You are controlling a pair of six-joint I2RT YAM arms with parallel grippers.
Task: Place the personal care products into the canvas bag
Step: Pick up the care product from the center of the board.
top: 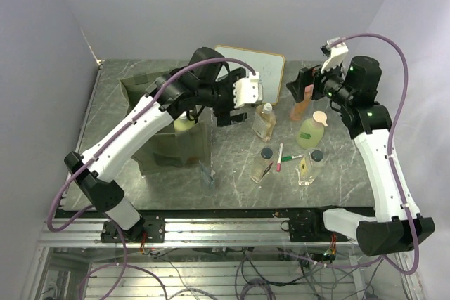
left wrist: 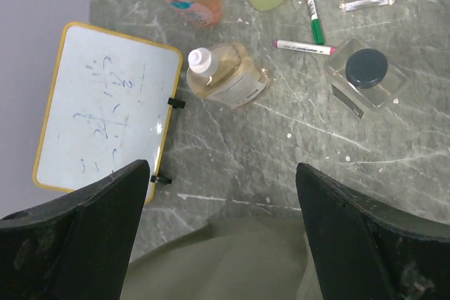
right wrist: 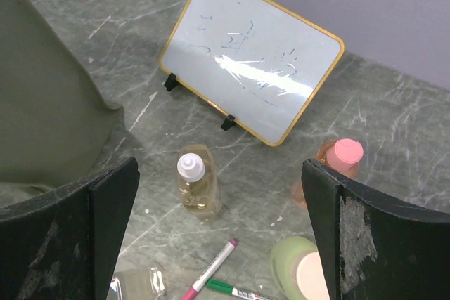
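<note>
The olive canvas bag (top: 165,142) stands at the left, and a yellow-green bottle (top: 184,124) shows inside its open top. My left gripper (top: 226,112) hangs open and empty over the bag's right rim, with bag fabric (left wrist: 232,261) below the left gripper (left wrist: 221,170). Right of the bag stand the clear amber bottle (top: 264,121) (left wrist: 228,75) (right wrist: 197,187), the orange pink-capped bottle (top: 302,103) (right wrist: 337,163), the green pump bottle (top: 311,130) (right wrist: 302,272) and two dark-capped clear bottles (top: 264,163) (top: 309,165). My right gripper (top: 304,82) (right wrist: 219,173) is open above them, holding nothing.
A wood-framed whiteboard (top: 256,68) (right wrist: 253,61) stands propped at the back, behind the bottles. A red marker (top: 280,156) and a green marker (top: 292,157) lie between the dark-capped bottles. Grey walls close in on the left, the back and the right.
</note>
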